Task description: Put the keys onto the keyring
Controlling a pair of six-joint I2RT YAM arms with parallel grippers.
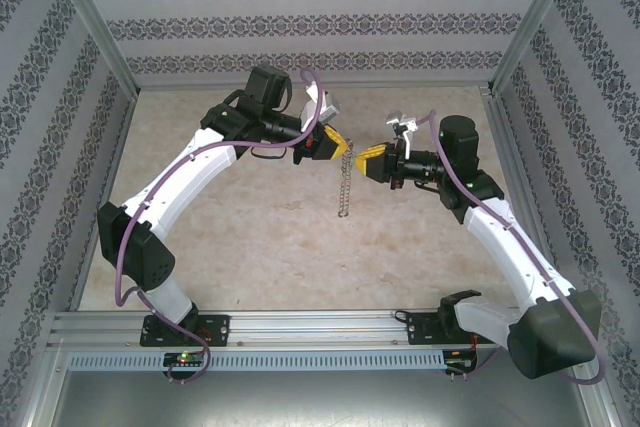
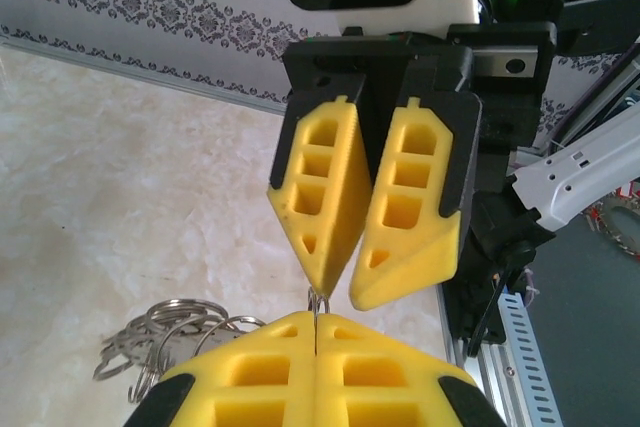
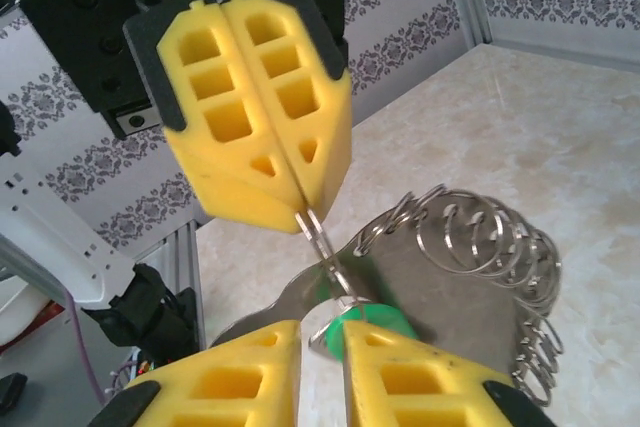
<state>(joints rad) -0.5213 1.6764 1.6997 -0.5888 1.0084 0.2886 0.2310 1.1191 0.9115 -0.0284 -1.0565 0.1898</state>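
Keyring (image 1: 344,187) dangling over the counter (image 1: 260,247) from our left claw (image 1: 340,144) clamped on it, right claw (image 1: 366,159) opposite, keys (image 3: 350,332) just beyond its fingertips (image 3: 430,377), not yet gripped.

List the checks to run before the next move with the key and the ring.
1. The left gripper is shut on the keyring: ok.
2. The keyring's wire leads from that gripper's tip toward the keys: ok.
3. The keys' green tag lies between the fingers of the right gripper: not yet; it is just beyond the fingertips.
4. The right gripper grips the keys firmly: not yet; its jaws stand slightly apart.
5. The keys are threaded on the keyring: cannot tell.
6. The keyring hangs clear of the table: ok.
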